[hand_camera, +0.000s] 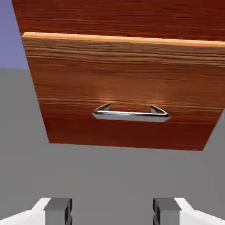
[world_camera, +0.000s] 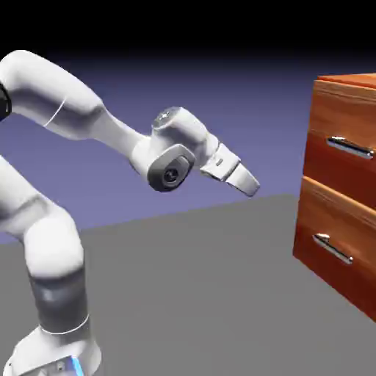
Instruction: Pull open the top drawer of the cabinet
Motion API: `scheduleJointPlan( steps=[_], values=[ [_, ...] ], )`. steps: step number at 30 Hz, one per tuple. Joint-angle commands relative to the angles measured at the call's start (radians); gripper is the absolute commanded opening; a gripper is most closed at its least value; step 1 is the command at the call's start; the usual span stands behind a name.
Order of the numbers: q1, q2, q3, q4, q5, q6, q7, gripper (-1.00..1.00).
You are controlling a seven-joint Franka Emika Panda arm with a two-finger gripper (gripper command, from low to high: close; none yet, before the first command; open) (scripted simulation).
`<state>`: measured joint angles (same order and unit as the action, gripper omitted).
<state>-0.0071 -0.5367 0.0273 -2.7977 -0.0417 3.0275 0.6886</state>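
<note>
The gripper (world_camera: 253, 187), fingers (hand_camera: 58, 208) apart and holding nothing, hangs well left of the cabinet (world_camera: 339, 191). The cabinet is cut off at the right edge, its 2 drawers shut, contents hidden. The top drawer (world_camera: 345, 150) sits flush, handle (world_camera: 351, 147) untouched.

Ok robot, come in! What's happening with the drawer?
End effector open, empty, short of the cabinet. Upper reddish-brown wooden drawer front shut, silver bar handle untouched. Nothing in the way.
</note>
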Motion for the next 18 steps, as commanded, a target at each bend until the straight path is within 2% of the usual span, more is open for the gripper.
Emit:
scheduleJointPlan(
  steps=[1,18],
  values=[
    [-0.016,0.028,0.023,0.01,-0.035,-0.008,-0.044,0.0],
    [-0.286,0.498,0.408,0.184,-0.622,-0.141,-0.783,0.0]
  ],
)
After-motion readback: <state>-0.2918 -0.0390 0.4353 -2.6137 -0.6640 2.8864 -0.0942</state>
